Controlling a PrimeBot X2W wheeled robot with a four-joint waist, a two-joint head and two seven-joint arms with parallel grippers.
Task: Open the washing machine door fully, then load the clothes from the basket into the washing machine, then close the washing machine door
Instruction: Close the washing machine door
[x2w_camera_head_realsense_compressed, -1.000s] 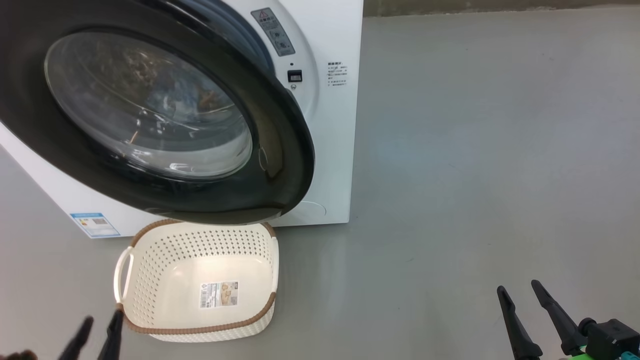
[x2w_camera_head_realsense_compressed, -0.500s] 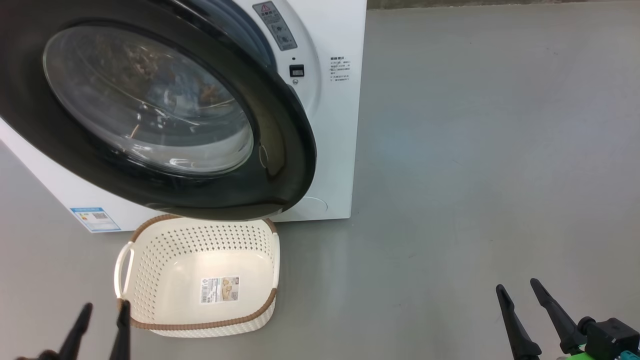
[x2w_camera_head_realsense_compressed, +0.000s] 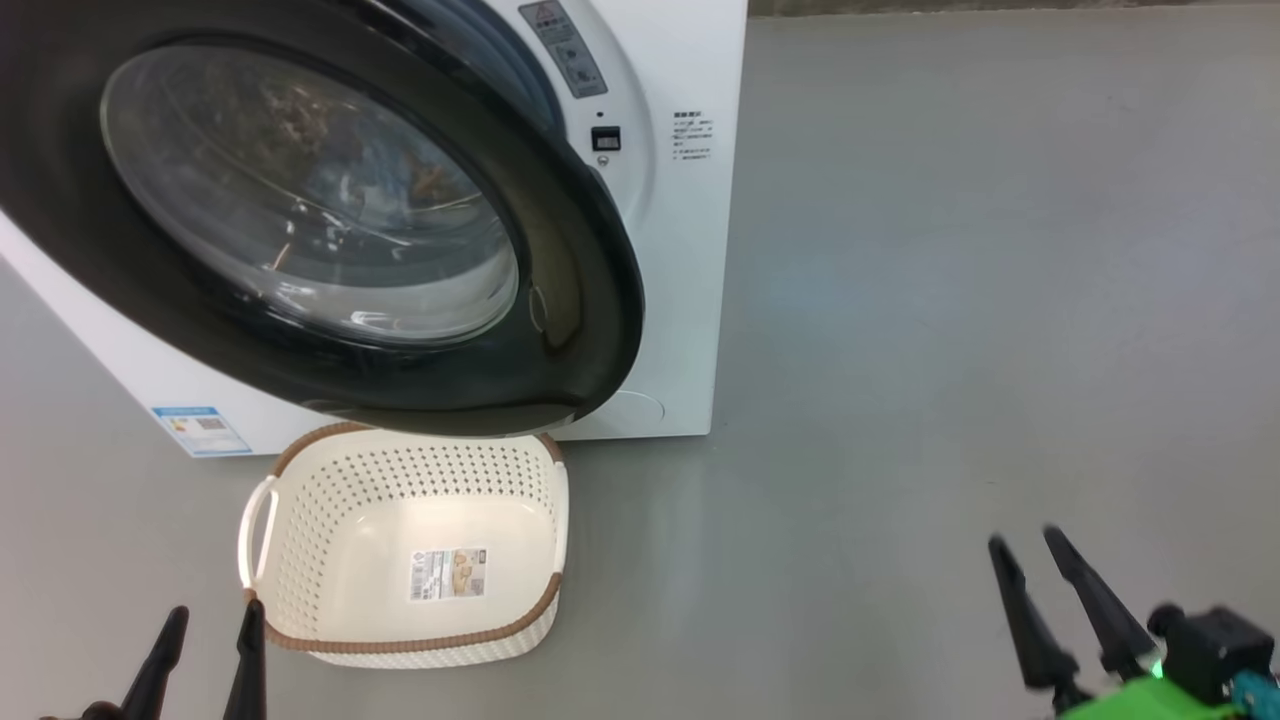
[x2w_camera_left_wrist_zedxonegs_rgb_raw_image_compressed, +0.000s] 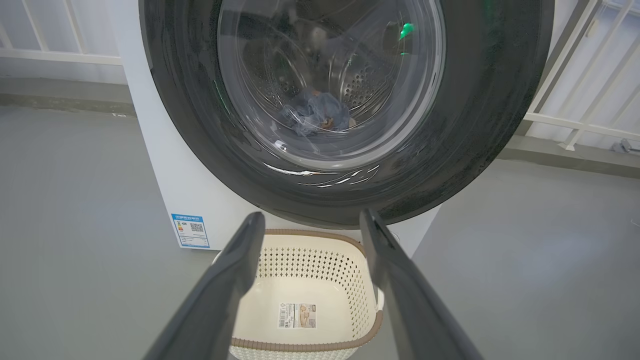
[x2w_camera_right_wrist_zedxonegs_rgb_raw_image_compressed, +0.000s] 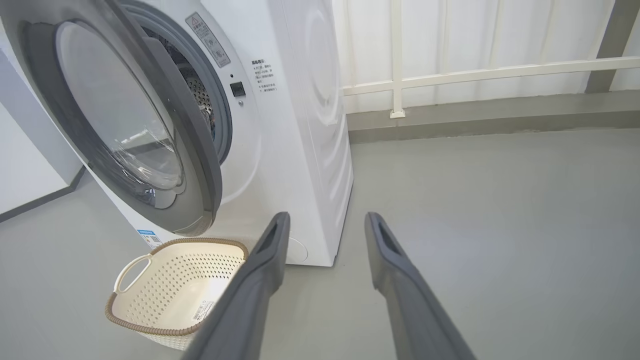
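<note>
The washing machine (x2w_camera_head_realsense_compressed: 690, 250) stands at the upper left, and its door (x2w_camera_head_realsense_compressed: 590, 300) hangs partly open over the far rim of the basket (x2w_camera_head_realsense_compressed: 330, 520). The basket sits on the floor with nothing in it but a label. Through the door glass, light-blue clothes (x2w_camera_left_wrist_zedxonegs_rgb_raw_image_compressed: 315, 117) lie inside the steel drum. My left gripper (x2w_camera_head_realsense_compressed: 215, 610) is open near the basket's front left corner, apart from it. My right gripper (x2w_camera_head_realsense_compressed: 1022, 540) is open over bare floor at the lower right, well away from the machine. In the wrist views, the left gripper (x2w_camera_left_wrist_zedxonegs_rgb_raw_image_compressed: 312, 215) and the right gripper (x2w_camera_right_wrist_zedxonegs_rgb_raw_image_compressed: 328, 215) both hold nothing.
Grey floor (x2w_camera_head_realsense_compressed: 950, 300) stretches wide to the right of the machine. A white railing (x2w_camera_right_wrist_zedxonegs_rgb_raw_image_compressed: 450, 75) and a low kerb run behind it. A blue sticker (x2w_camera_head_realsense_compressed: 200, 430) marks the machine's lower front. A pale wall (x2w_camera_right_wrist_zedxonegs_rgb_raw_image_compressed: 30, 165) stands on the machine's far side.
My right gripper has risen a little in the head view, its fingers have drawn slightly closer and its green wrist part now shows. The head view itself has shifted slightly.
</note>
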